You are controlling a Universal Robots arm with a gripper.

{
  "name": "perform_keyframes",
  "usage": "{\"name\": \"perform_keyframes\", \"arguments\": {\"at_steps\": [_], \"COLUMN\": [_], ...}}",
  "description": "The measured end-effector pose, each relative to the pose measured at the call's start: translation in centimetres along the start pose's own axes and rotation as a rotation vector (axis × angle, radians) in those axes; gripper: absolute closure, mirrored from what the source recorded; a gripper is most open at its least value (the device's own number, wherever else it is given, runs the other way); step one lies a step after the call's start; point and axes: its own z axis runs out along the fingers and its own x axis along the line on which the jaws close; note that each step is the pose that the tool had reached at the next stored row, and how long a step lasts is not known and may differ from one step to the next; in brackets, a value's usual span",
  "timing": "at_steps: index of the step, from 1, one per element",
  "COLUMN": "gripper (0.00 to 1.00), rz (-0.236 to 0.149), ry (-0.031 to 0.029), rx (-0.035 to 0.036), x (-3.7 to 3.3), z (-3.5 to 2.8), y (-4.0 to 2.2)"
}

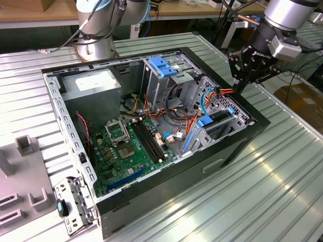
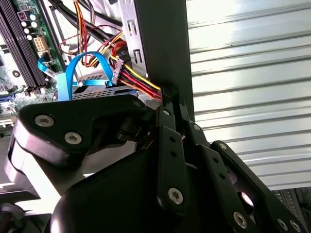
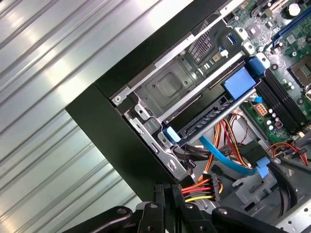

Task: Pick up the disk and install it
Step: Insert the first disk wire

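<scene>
The disk [image 1: 220, 117] lies as a dark slab with blue edging in the drive bay at the front corner of the open computer case [image 1: 237, 146], toward the exterior view's right. The first wrist view shows the disk [image 3: 209, 118] in that bay, with a blue tab [image 3: 240, 82] at one end. My gripper [image 1: 237, 84] hangs over the case's side wall, just behind the bay. Its fingers [image 3: 167, 196] are together at the rim. A bundle of red, yellow and black power wires [image 3: 197, 189] runs from a black connector [image 2: 116, 73] straight into the fingertips [image 2: 167, 99].
Inside the case are the motherboard [image 1: 126, 146], a grey power-supply box [image 1: 96, 85], a metal drive cage with a blue handle [image 1: 162, 68] and loose blue and orange cables [image 1: 204, 98]. Grey fixtures [image 1: 25, 146] and a metal bracket [image 1: 75, 201] sit at the exterior view's left. A second arm's base [image 1: 96, 35] stands behind.
</scene>
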Motion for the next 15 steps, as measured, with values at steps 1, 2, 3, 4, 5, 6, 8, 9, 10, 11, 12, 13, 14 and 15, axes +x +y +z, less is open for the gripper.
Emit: {"name": "perform_keyframes", "arguments": {"at_steps": [1,2,3,4,5,6,8,9,10,11,12,13,14,15], "gripper": [0.82,0.82,0.82,0.82,0.82,0.82,0.82,0.82,0.82,0.82,0.82,0.82,0.82,0.83], "rz": [0.006,0.007,0.007,0.007,0.007,0.007,0.008,0.008,0.009,0.009,0.009,0.009,0.009,0.012], "ry": [0.0002,0.0002,0.0002,0.0002,0.0003,0.0002,0.0002,0.0002,0.0003,0.0002,0.0003,0.0002,0.0003,0.0003], "rx": [-0.0002,0.0000,0.0000,-0.0001,-0.0001,-0.0001,-0.0001,-0.0002,-0.0001,-0.0002,-0.0002,-0.0001,-0.0002,-0.0002], "x": [-0.14,-0.29,-0.39,-0.43,-0.48,-0.56,-0.66,-0.71,-0.74,-0.74,-0.74,-0.75,-0.75,-0.75], "z": [-0.01,-0.01,-0.01,-0.01,-0.02,-0.02,-0.02,-0.02,-0.02,-0.02,-0.02,-0.02,-0.02,0.00], "y": [0.12,0.24,0.33,0.37,0.41,0.48,0.58,0.63,0.68,0.68,0.68,0.68,0.68,0.68]}}
